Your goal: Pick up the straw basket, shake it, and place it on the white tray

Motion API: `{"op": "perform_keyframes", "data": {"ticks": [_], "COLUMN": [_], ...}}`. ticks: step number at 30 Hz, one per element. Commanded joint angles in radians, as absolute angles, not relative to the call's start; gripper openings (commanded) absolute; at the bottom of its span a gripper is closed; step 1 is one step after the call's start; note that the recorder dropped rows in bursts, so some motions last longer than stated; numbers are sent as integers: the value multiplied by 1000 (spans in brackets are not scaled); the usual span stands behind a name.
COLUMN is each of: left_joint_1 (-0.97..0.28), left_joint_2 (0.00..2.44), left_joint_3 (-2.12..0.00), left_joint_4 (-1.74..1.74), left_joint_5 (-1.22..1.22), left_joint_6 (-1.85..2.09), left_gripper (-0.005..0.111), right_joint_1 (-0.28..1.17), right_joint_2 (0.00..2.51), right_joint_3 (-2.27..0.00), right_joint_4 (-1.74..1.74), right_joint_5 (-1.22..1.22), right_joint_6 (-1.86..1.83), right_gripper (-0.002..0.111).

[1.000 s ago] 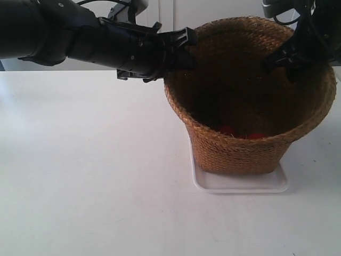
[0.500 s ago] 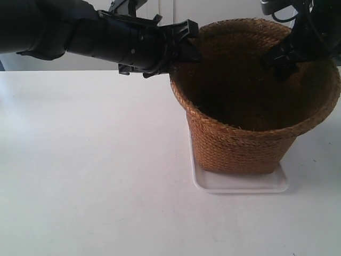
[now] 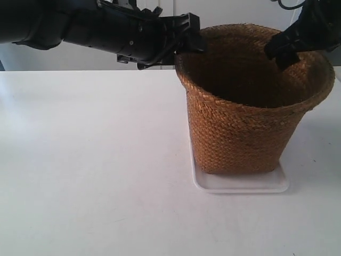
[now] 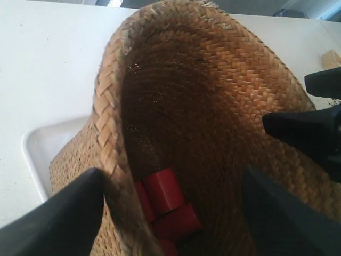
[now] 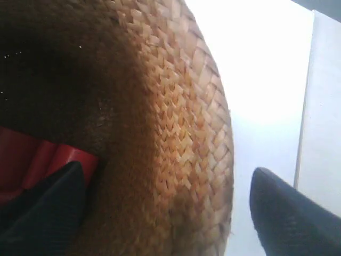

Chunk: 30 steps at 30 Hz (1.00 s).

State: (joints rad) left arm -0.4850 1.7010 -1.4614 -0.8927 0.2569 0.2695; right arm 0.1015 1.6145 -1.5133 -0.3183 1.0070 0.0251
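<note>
The straw basket (image 3: 242, 133) stands upright on the white tray (image 3: 234, 184), its base filling it but for a strip along the tray's near edge. Jaws spread on both: left gripper (image 4: 170, 178) and right gripper (image 5: 166, 173) sit astride opposite sides of the rim, pinching nothing. Likely light, rough, somewhat yielding. Red blocks (image 4: 165, 192) loose inside would shift when shaken. Best hold: the thick braided rim.

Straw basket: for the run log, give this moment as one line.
straw basket: upright on white tray; left gripper: open astride rim; right gripper: open astride rim; inside: red blocks
</note>
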Motion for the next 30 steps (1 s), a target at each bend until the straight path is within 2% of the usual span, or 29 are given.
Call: {"op": "perform_keyframes", "data": {"ticks": [1,13,15,17,18,19,20,21,22,27,30], "left_joint_1": [-491,-466,-440,-420,-413,-405,-395,-379,-367,-295,-280], "left_joint_2": [1668,1629,1603,1570,1538,1519,1484,1444,1424,1293,1184], "left_joint_3": [-1467,-1467,-1467,-1467,-1467,-1467,-1467,-1465,-1465,-1464,-1424], "left_joint_4": [-897,-844,-842,-797,-747,-715,-647,-618,-618,-600,-535], "left_joint_5": [255,259,283,325,355,372,397,414,423,480,524], "left_joint_6": [269,269,269,269,269,269,269,266,266,269,271], "left_gripper": [75,75,71,48,27,15,0,0,0,0,0], "right_joint_1": [98,98,98,98,98,98,98,100,100,100,100], "right_joint_2": [1566,1467,1443,1414,1389,1374,1340,1310,1289,1220,1141], "right_joint_3": [-1514,-1514,-1514,-1514,-1514,-1514,-1514,-1514,-1514,-1514,-1487], "right_joint_4": [-332,-314,-291,-243,-197,-172,-103,-59,-41,-14,146], "right_joint_5": [973,962,964,959,945,933,896,862,839,867,833], "right_joint_6": [32,32,30,30,30,23,-10,-35,-46,-49,-118], "right_gripper": [79,79,79,70,54,44,23,9,0,0,0]}}
